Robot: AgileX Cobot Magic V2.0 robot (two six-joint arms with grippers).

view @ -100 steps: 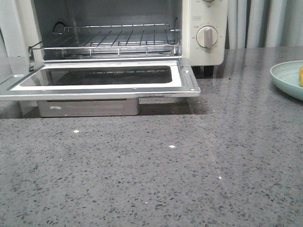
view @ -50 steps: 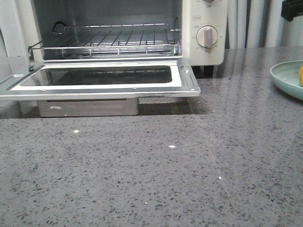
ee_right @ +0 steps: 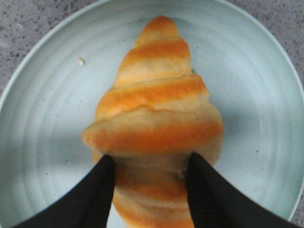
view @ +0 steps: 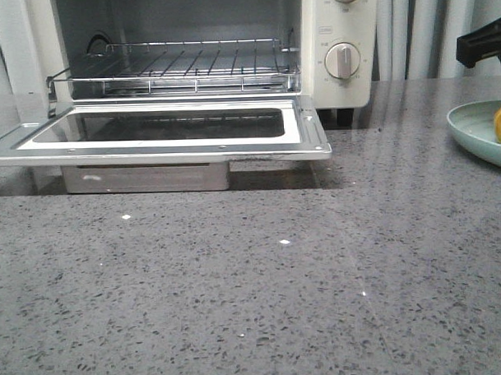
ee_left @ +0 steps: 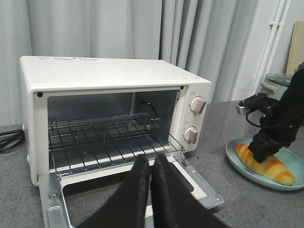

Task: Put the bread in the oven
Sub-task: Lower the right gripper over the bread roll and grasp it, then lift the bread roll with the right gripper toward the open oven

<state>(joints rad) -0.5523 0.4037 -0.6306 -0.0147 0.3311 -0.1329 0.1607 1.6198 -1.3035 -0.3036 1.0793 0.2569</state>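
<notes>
A: Right gripper [ee_right: 149,183]?
B: Jaws spread, one finger on each side of the bread [ee_right: 156,123], at or just beside its flanks; a firm clamp can't be told. Bread lies on the pale green plate [ee_right: 38,95], right of the oven [ee_left: 114,76] on the grey counter [view: 254,294].
A: Left gripper [ee_left: 151,164]?
B: Fingers pressed together, nothing between, in front of the oven's dropped door [view: 162,129]. Wire rack [view: 188,62] bare.

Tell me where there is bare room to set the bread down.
The oven's wire rack is bare, behind the lowered door. The grey counter before the door is bare too. The plate is crowded: the bread fills its middle, right hand straddling it.
</notes>
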